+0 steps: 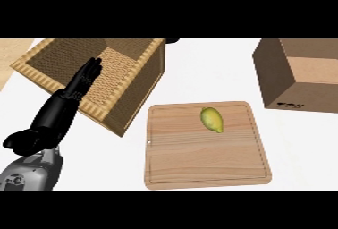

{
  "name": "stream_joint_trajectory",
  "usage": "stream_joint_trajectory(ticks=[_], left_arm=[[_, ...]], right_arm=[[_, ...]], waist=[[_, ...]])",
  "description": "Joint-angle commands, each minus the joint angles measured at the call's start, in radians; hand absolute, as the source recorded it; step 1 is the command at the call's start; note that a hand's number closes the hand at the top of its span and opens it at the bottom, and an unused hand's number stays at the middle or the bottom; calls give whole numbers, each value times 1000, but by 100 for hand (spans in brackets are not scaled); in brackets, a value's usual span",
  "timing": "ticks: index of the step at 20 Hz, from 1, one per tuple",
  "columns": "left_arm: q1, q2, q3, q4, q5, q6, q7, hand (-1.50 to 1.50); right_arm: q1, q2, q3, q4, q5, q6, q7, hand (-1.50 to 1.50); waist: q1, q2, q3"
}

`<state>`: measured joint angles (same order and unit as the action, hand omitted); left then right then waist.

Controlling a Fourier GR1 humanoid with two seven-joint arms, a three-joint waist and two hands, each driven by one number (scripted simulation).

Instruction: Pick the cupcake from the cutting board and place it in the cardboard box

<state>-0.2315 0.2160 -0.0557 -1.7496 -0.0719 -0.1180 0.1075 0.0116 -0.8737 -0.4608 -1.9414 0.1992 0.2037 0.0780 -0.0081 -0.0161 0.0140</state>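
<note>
White counter [211,67]: basket [146,89], cardboard box [290,80], cutting board [204,156] bearing a yellow-green fruit [212,119].

A white counter [211,67] is filling most of the view, and a pale wooden patch [12,48] is showing at the upper left.

One left hand [59,112] shows, fingers straight, on one black forearm [30,174]. There is one woven basket [142,89], and the hand's fingertips show against its inside. One wooden cutting board [204,156] lies to the right of the hand. One yellow-green fruit [212,119] sits on that board. One cardboard box [297,76] stands farther right, well apart from the hand.
</note>
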Motion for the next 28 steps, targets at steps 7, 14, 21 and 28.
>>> stream_joint_trajectory(ticks=[7,14,21,28], left_arm=[[2,-99,-100,143,-31,-3,52,0],[9,-95,-94,146,-28,-34,30,0],[-21,-95,-66,169,-15,-52,19,0],[-51,-103,-51,195,-25,-51,11,0]], right_arm=[[-199,-53,56,186,-10,12,69,150],[-357,-74,96,412,36,-26,46,150],[-445,-52,229,578,195,-97,-27,150],[-494,35,312,786,302,-199,-126,150]], waist=[[30,30,-14],[57,36,-14],[61,39,-14],[52,43,-12]])
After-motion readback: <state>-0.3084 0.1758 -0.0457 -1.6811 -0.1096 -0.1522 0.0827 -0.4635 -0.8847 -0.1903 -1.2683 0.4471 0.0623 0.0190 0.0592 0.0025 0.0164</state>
